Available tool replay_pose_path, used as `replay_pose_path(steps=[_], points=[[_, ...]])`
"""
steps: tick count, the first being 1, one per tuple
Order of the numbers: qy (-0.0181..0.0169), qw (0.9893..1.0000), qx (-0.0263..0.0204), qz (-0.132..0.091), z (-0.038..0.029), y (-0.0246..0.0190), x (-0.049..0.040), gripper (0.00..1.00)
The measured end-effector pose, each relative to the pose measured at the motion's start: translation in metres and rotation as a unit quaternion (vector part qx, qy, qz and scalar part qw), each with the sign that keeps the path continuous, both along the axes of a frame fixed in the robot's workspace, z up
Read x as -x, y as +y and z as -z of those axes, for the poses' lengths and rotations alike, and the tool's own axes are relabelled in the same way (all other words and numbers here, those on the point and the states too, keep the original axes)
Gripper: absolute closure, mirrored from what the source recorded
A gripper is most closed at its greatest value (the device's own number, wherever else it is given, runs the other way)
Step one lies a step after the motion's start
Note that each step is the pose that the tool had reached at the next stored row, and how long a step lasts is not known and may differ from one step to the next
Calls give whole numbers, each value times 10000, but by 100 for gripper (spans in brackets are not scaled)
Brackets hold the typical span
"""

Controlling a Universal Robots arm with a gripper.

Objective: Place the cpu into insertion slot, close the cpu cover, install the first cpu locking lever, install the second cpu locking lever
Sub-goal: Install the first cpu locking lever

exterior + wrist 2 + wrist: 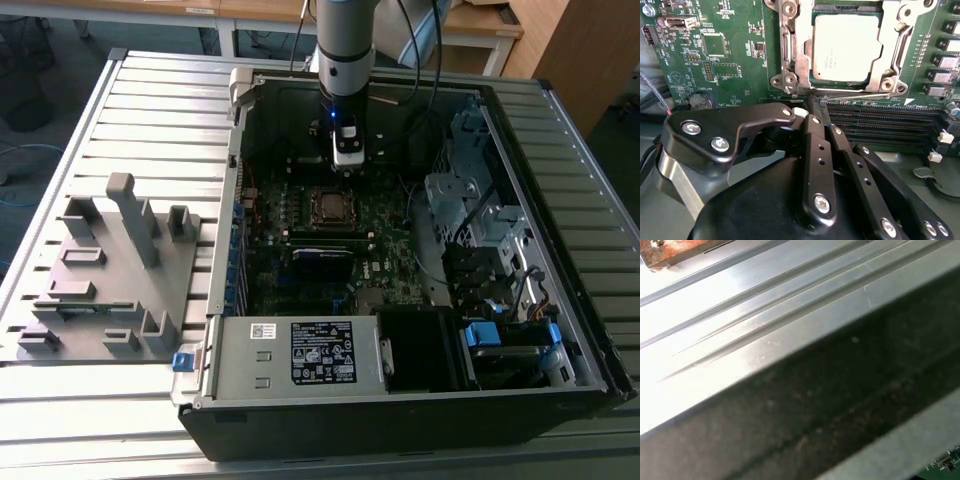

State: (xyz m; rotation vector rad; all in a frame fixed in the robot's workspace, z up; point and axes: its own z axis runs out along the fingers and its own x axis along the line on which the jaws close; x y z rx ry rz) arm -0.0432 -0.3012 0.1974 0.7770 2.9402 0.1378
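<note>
- The claw was clenched, its tips pressed together. I could not tell whether they pinched anything.
- The cpu lay just ahead of the tips, seated flat with the cover down around it.
- A thin wire lever ran along the cover edge nearest to the claw. Its long axis went across the pointing direction of the claw, parallel to the memory slots under the fingers.
- One end of the lever met the tips; the rest stretched away to one side.
- In the exterior view the claw hung upright, close to the cpu.
</note>
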Motion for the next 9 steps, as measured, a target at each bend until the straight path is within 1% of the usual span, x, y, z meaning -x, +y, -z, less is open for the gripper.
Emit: replay_pose_path(steps=[9], points=[[1, 9999, 165, -1, 10, -1, 0, 90]])
